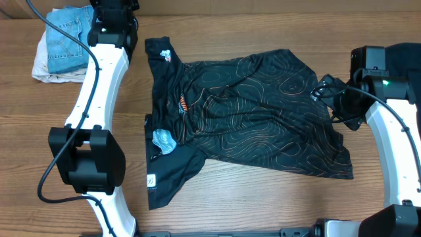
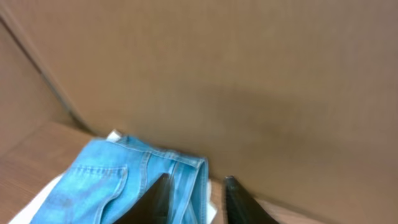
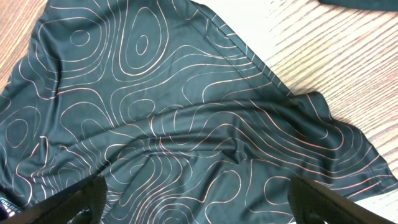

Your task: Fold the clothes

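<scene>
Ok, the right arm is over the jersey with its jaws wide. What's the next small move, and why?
Probably lower the right gripper onto the jersey edge below it and pinch. Its jaws stand wide and hold nothing, and the cloth lies spread and rumpled, not yet folded over. The left gripper is off by the blue jeans, too far away to help.

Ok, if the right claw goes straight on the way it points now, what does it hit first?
The black jersey: the open right claw faces its fabric directly, though depth is unclear.
</scene>
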Available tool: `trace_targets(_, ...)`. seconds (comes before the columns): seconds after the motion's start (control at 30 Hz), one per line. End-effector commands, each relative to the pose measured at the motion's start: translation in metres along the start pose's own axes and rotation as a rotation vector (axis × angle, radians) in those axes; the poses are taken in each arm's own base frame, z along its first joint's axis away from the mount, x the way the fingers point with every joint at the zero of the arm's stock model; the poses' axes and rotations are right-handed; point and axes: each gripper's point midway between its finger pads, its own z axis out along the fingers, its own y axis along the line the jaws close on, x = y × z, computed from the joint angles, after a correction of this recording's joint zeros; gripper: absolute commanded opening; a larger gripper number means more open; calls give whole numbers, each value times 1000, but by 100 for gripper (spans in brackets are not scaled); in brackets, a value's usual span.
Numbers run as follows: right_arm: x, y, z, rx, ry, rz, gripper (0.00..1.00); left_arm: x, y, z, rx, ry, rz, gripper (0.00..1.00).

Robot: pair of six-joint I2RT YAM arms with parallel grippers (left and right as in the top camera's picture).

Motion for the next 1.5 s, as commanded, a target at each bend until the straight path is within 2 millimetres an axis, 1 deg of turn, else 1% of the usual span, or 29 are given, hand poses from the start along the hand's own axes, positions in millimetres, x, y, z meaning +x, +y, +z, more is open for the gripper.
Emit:
trace_targets(0.0, 0, 0, 3, -1, 5, 0, 97, 34, -24, -8, 95, 143, 84, 41)
trace_targets(0.07, 0, 0, 3, -1, 6, 0, 97, 76, -46, -23, 230, 316, 109, 47)
trace_targets(0.1, 0, 0, 3, -1, 6, 0, 97, 105, -56, -36, 298, 435, 98, 49)
trace_targets(0.13, 0, 0, 3, -1, 6, 0, 97, 116, -58, -40, 317, 482, 87, 47)
trace_targets(0.17, 0, 0, 3, -1, 6, 0, 97, 125, -60, -45, 333, 520, 80, 42)
trace_targets(0.2, 0, -1, 3, -1, 6, 0, 97, 139, -61, -50, 349, 572, 80, 41)
trace_targets(0.23, 0, 0, 3, -1, 6, 0, 97, 148, -61, -54, 361, 607, 83, 43)
trace_targets(0.27, 0, 0, 3, -1, 6, 0, 97, 162, -62, -58, 377, 655, 88, 50)
trace_targets(0.3, 0, 0, 3, -1, 5, 0, 97, 172, -63, -61, 389, 693, 90, 54)
trace_targets(0.33, 0, 0, 3, -1, 6, 0, 97, 178, -64, -62, 397, 715, 90, 54)
trace_targets(0.37, 0, 0, 3, -1, 6, 0, 97, 190, -66, -64, 414, 758, 90, 54)
trace_targets(0.4, 0, 0, 3, -1, 6, 0, 97, 204, -69, -65, 427, 804, 91, 52)
trace_targets(0.43, 0, -1, 3, -1, 6, 0, 97, 212, -69, -65, 429, 826, 92, 50)
trace_targets(0.47, 0, -1, 3, -1, 6, 0, 97, 223, -70, -64, 429, 859, 96, 45)
trace_targets(0.5, 0, -1, 3, 0, 8, 0, 97, 236, -69, -63, 426, 893, 99, 43)
trace_targets(0.53, 1, -1, 3, 1, 9, 0, 97, 253, -68, -60, 413, 933, 107, 35)
trace_targets(0.57, 1, -1, 3, 1, 9, 0, 97, 261, -68, -58, 408, 950, 111, 34)
trace_targets(0.8, 0, -1, 3, 0, 7, 0, 97, 302, -65, -51, 374, 1037, 114, 22)
trace_targets(0.9, -1, 0, 3, -2, 4, 0, 97, 322, -62, -48, 352, 1081, 111, 21)
trace_targets(0.97, -1, 0, 3, -3, 3, -1, 97, 328, -62, -47, 348, 1093, 113, 21)
trace_targets(1.07, -1, 0, 3, -3, 3, -10, 97, 331, -61, -47, 346, 1097, 117, 21)
trace_targets(1.1, -1, 0, 3, -3, 2, -15, 97, 331, -61, -46, 350, 1092, 123, 19)
trace_targets(1.23, -1, 0, 3, -3, 2, -19, 97, 327, -57, -35, 320, 1045, 148, 16)
trace_targets(1.4, -2, 1, 3, -6, -2, -19, 97, 324, -59, -30, 320, 1020, 141, 13)
trace_targets(1.47, -3, 1, 3, -7, -4, -20, 97, 324, -56, -25, 292, 1003, 151, 12)
